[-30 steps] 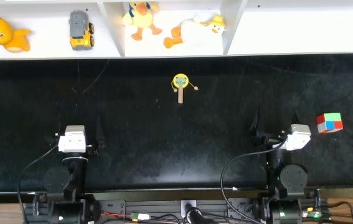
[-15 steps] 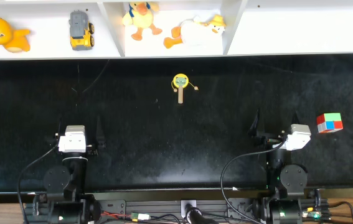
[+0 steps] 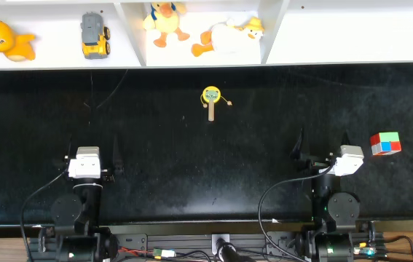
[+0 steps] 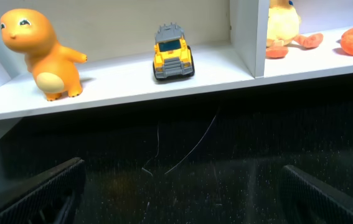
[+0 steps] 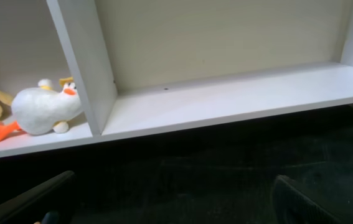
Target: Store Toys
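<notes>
1. The left arm's fingers [image 4: 45, 186] are spread wide, and nothing is held between them. The right arm's fingers [image 5: 325, 202] are spread wide too, with nothing held.
2. The colour cube [image 3: 384, 143] is found on the tabletop [image 3: 155, 131], just to the right of the right arm. It could be bumped and pushed toward the tabletop's right edge if the fingers are swung at it from the side.
3. The small hand drum [image 3: 210, 97] is laid flat in the middle of the tabletop, near the shelf [image 3: 352, 44]. Its thin handle could be missed or let slip, because it lies so low.
4. The yellow plush duck [image 3: 164, 20] and the white plush bird [image 3: 224, 36] could be knocked over if a toy is shoved into their part of the shelf.
5. The cube is small and blocky, with red, green, blue and white squares.
6. The drum is made of a round yellow head and a plain wooden handle that is pointed toward the arms. A little bead is seen at its side.
</notes>
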